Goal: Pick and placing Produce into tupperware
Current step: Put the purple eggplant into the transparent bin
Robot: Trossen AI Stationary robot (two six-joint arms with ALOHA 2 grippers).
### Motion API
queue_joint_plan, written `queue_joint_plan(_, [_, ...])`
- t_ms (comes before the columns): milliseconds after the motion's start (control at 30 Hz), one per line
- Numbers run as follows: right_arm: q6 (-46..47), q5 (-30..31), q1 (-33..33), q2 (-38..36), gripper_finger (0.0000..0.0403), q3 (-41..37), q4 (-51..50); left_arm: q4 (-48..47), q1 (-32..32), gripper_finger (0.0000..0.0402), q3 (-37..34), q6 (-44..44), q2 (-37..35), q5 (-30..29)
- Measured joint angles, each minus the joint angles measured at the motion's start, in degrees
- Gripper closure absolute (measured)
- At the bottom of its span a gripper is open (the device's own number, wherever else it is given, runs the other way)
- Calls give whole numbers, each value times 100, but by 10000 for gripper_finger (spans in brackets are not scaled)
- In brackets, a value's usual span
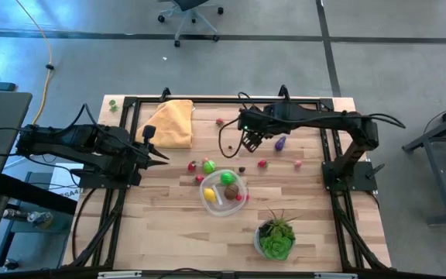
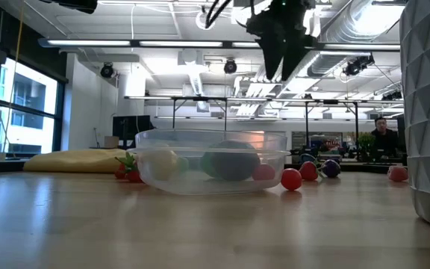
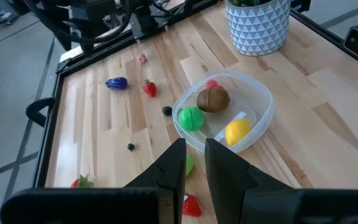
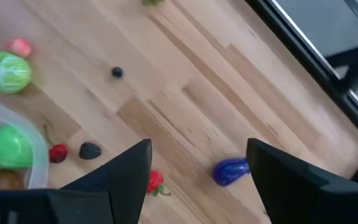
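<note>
The clear round tupperware (image 1: pixel 206 198) stands on the wooden table near its middle. It holds a green, a yellow, a brown and a small red toy piece, which also show in the left wrist view (image 3: pixel 260 102). More produce lies loose around it: a purple eggplant (image 4: pixel 230 171), a strawberry (image 4: pixel 156 182), a green ball (image 1: pixel 209 166) and red pieces (image 1: pixel 192 165). My right gripper (image 1: pixel 252 142) is open and empty. It hangs well above the table beyond the container, near the eggplant (image 1: pixel 280 142). My left gripper (image 1: pixel 163 156) is shut and empty, left of the container.
A yellow cloth (image 1: pixel 170 122) lies at the far left of the table. A white pot with a green plant (image 1: pixel 276 239) stands near the front edge, right of the container. Black frame rails (image 1: pixel 130 132) run along the table's sides. Bare wood lies in front of the container.
</note>
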Motion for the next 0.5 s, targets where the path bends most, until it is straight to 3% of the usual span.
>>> queue_joint_plan(100, [263,-13,106,-78,149,-448,283,0,2,350,0,-1,-1,0])
queue_joint_plan(300, [1420,-526,212,-728,149,-2529,1977,0,0,350,0,-1,-2,0])
queue_joint_plan(500, [3247,418,222,-1411,149,-3784,2700,0,2,350,0,-1,0,0])
